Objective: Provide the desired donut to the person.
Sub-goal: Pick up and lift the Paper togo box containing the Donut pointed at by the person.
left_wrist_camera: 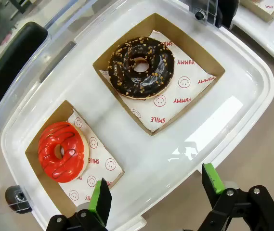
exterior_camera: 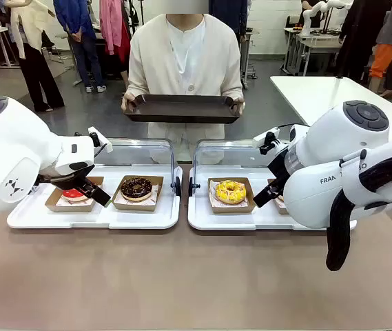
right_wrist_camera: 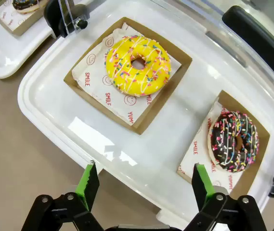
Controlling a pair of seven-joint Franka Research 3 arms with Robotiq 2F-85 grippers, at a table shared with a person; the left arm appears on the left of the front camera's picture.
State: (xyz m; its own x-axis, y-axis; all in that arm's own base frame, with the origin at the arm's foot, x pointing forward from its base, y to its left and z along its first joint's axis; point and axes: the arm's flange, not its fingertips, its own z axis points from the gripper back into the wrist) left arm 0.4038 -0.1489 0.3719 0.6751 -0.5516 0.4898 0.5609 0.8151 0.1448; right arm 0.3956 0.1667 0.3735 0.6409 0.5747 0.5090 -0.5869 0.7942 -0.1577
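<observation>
Right hand (right_wrist_camera: 141, 185) spread, seemingly over the tray rim (right_wrist_camera: 35, 103); yellow donut (right_wrist_camera: 137, 65) beyond.

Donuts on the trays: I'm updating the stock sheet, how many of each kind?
Red-glazed ring donut with dark stripes: 1
Chocolate ring donut with nut crumbs: 1
Yellow ring donut with coloured sprinkles: 1
Chocolate ring donut with coloured sprinkles: 1
Total: 4

A robotics lab staged as a mock doughnut shop: two white robot arms (exterior_camera: 16, 158) flank a brown tabletop (exterior_camera: 182, 283) with iced doughnuts (exterior_camera: 136, 187) in white lidded plastic trays (exterior_camera: 99, 221); white work tables (exterior_camera: 320, 93) and bystanders (exterior_camera: 75, 27) stand on the grey floor (exterior_camera: 106, 114) behind.
</observation>
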